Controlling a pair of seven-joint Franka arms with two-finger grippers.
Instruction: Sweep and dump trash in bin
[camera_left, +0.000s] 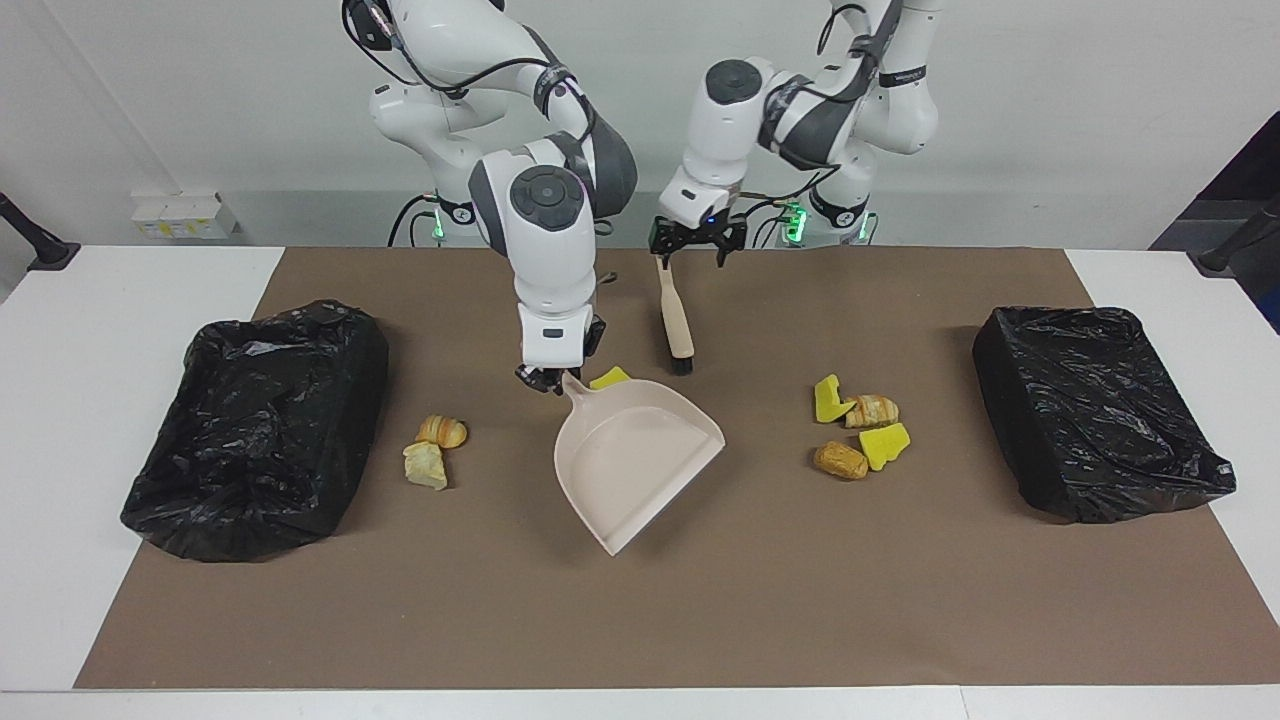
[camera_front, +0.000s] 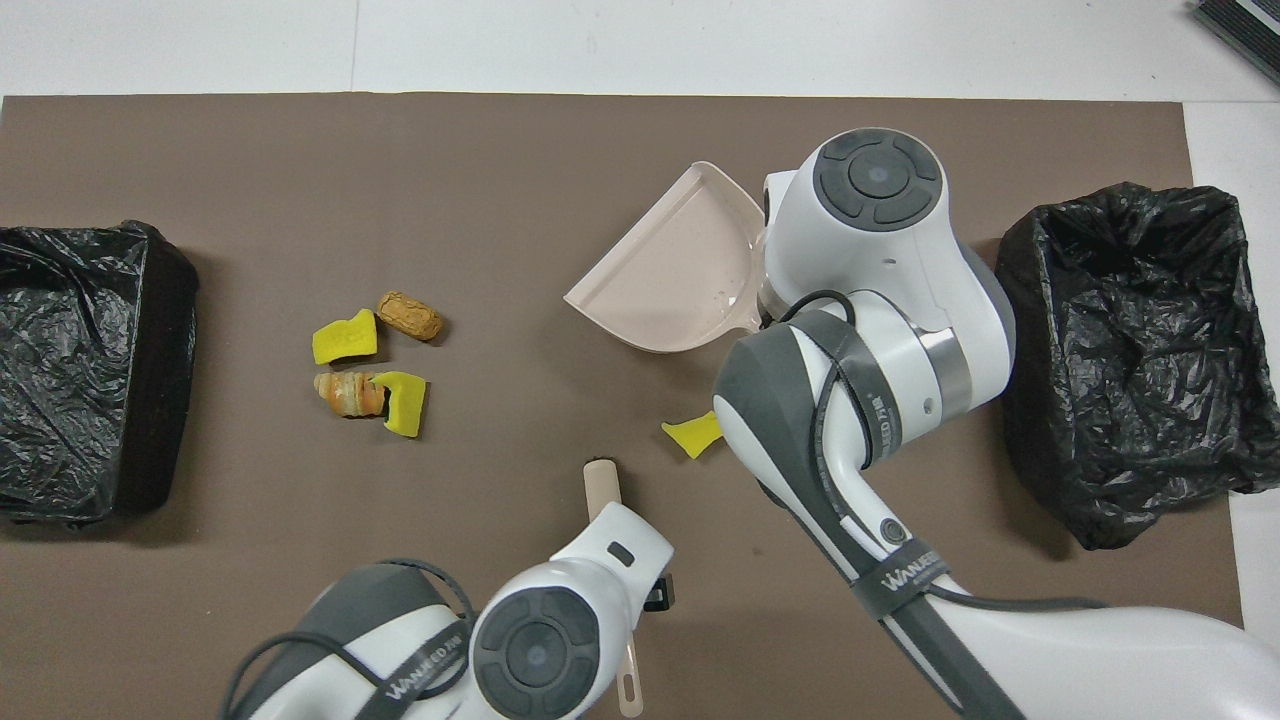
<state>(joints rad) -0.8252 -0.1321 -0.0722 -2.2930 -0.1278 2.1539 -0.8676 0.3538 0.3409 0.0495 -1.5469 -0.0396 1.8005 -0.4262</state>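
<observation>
In the facing view there are seven bits of trash, one dustpan (camera_left: 635, 455), one brush (camera_left: 675, 322) and two black-lined bins. Four bits of trash (camera_left: 860, 433), two yellow and two brown, cluster between the dustpan and the bin at the left arm's end (camera_left: 1095, 410). Two bread-like lumps (camera_left: 433, 452) lie between the dustpan and the bin at the right arm's end (camera_left: 255, 425). One yellow chunk (camera_left: 609, 378) lies just beside the dustpan, nearer to the robots. The right arm bends steeply down, and its tool, the right gripper (camera_left: 548, 378), is clamped on the dustpan's handle. The left arm reaches in low, and its tool, the left gripper (camera_left: 698, 245), hangs with fingers spread over the brush's handle end.

In the overhead view the same four bits (camera_front: 372, 362) and the lone yellow chunk (camera_front: 692, 436) show; the right arm covers the two lumps. The dustpan (camera_front: 670, 285) lies askew, its mouth toward the cluster. The left arm's wrist hides most of the brush (camera_front: 600, 485).
</observation>
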